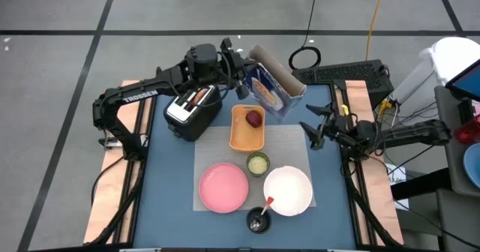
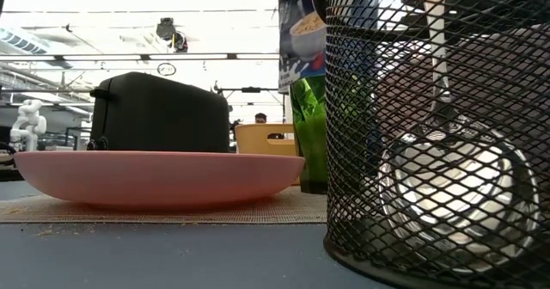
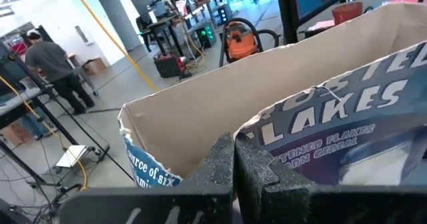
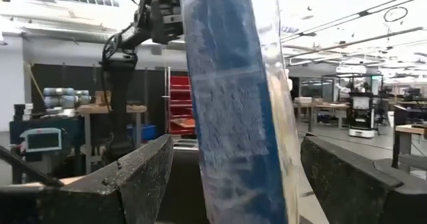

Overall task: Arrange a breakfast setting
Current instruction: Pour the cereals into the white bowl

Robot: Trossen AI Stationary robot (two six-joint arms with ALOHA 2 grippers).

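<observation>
My left gripper point(image 1: 241, 73) reaches over the black-and-silver toaster and is shut on the blue cereal box point(image 1: 271, 87), which it holds tilted in the air over the table's far side with its open top up. My right gripper point(image 1: 315, 128) is open and empty to the right of the orange tray point(image 1: 241, 138); the box is ahead of it, apart. A dark-red fruit point(image 1: 255, 118) lies in the tray. The small green cup point(image 1: 258, 163), pink plate point(image 1: 223, 187) and white bowl point(image 1: 287, 190) rest on a grey mat. The red-handled spoon point(image 1: 268, 203) stands in a black mesh cup point(image 1: 259, 220). Toast point(image 1: 196, 98) sticks out of the toaster's slots. My left gripper pinches the box's printed front wall at its open top rim point(image 3: 267, 134), one finger inside the box and one outside. The fingers come from the table's left side. The box is tilted; its bottom is off the table.
The toaster point(image 1: 193, 109) stands at the far left under my left arm. A keyboard point(image 1: 337, 73) and cables lie beyond the table's far edge. In the low view the mesh cup point(image 2: 438, 126) fills the right half, the plate point(image 2: 155, 173) the left.
</observation>
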